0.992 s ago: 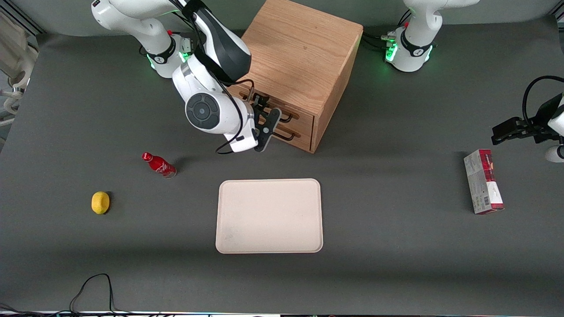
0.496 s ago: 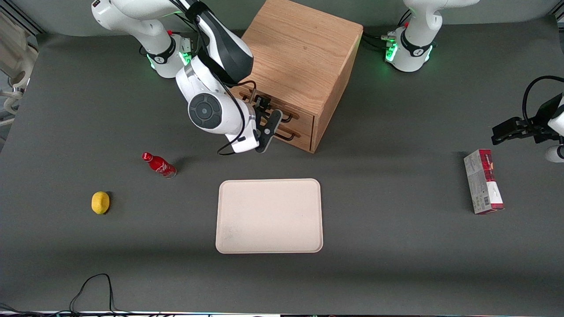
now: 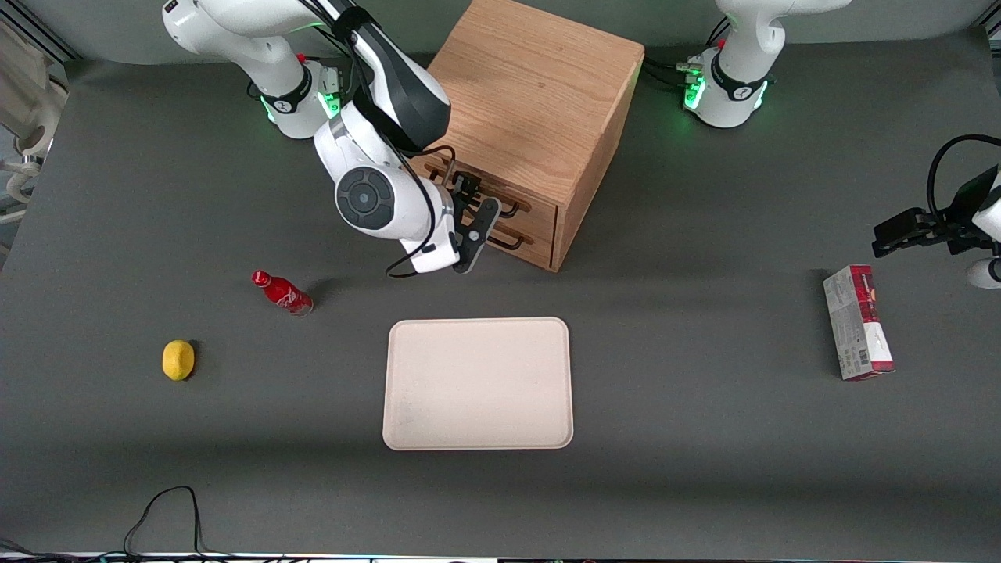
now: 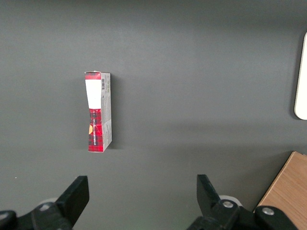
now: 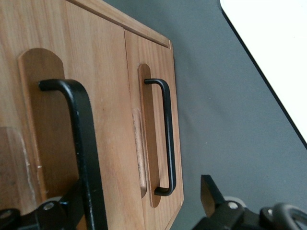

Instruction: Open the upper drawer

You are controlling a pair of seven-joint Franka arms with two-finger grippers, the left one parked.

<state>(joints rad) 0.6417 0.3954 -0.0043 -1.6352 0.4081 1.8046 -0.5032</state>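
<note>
The oak cabinet (image 3: 532,102) stands at the back middle of the table. Its upper drawer (image 3: 536,206) is closed, front flush, with a thin black wire handle (image 3: 511,209). The lower drawer (image 3: 538,236) beneath it is closed too. My right gripper (image 3: 478,205) is open, right at the drawer fronts at upper-handle height. In the right wrist view the upper drawer's handle (image 5: 84,143) is large and close. It runs between my spread fingers, next to one finger (image 5: 72,203). The lower drawer's handle (image 5: 168,134) is farther off. The gripper (image 5: 144,206) holds nothing.
A cream tray (image 3: 478,383) lies nearer the front camera than the cabinet. A red bottle (image 3: 281,292) and a lemon (image 3: 178,360) lie toward the working arm's end. A red-and-white box (image 3: 858,322) lies toward the parked arm's end. A black cable (image 3: 164,508) loops at the front edge.
My right arm has barely moved at the drawer fronts. The drawers have not moved.
</note>
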